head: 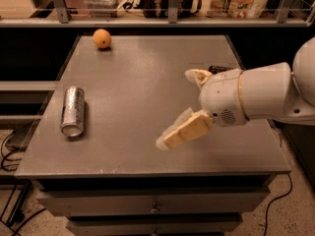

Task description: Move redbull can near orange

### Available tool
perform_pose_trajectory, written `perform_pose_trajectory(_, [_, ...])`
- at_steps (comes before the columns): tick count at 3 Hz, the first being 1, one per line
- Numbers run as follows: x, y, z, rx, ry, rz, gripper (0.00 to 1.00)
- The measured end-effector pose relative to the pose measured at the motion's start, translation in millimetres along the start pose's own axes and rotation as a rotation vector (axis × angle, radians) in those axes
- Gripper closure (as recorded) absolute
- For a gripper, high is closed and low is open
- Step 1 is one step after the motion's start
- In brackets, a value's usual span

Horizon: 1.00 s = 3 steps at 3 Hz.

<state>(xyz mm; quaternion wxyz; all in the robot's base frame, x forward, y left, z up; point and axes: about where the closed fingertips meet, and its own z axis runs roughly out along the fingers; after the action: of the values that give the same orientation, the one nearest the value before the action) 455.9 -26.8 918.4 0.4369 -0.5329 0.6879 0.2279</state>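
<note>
A matte grey table (pixel 142 82) is filling the view, with drawers (pixel 155 208) showing below its front edge and a cluttered shelf (pixel 147 21) running behind it. The redbull can (pixel 73 110), slim, silver and shiny-rimmed, is lying on its side near the left edge. The orange (pixel 102 38), round and dimpled, is sitting at the far left corner, well apart from the can. The tool (pixel 176 108) is hovering over the right half, its cream fingers spreading wide and gripping nothing. A black bar (pixel 216 69) is peeking out behind the white arm (pixel 266 95).
</note>
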Motion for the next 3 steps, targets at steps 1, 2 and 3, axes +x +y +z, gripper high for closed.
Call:
perform_pose_trajectory(1, [-14.8,11.5,27.9,-0.005,-0.045,0.000,0.00])
perform_pose_trajectory(2, [-32.4,29.7,85.1,-0.056,-0.084,0.009,0.00])
perform_pose_trajectory(3, [-32.5,29.8,85.2,-0.056,-0.084,0.009,0.00])
